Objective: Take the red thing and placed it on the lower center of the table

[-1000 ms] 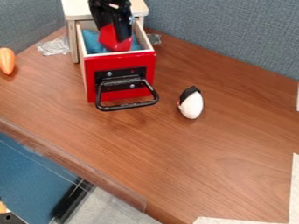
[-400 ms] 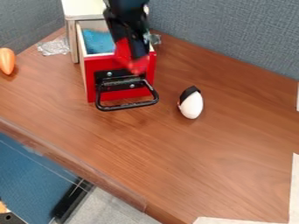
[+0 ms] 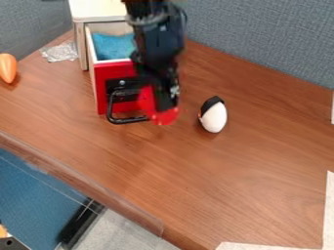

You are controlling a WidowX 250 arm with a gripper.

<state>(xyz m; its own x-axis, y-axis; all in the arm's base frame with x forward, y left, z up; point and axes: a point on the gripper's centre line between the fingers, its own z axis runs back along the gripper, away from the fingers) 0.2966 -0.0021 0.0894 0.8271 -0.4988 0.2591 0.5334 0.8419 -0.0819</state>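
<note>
The black gripper (image 3: 156, 103) hangs in front of the right part of the drawer's red face, shut on the red thing (image 3: 163, 116). The red thing shows to the left of the black fingers and below them, and hides part of the drawer's handle. Brown wood table (image 3: 221, 180) spreads below and to the right of it.
The open red drawer (image 3: 104, 73) holds a blue cloth (image 3: 112, 47) and has a black handle (image 3: 120, 120). A white and black egg-shaped object (image 3: 214, 117) lies right of the gripper. An orange object (image 3: 8, 68) and crumpled clear plastic (image 3: 60, 52) are at the left.
The gripper has carried the red thing up out of the drawer, then right and toward the camera, past the drawer's front. The drawer and the egg-shaped object have stayed put.
</note>
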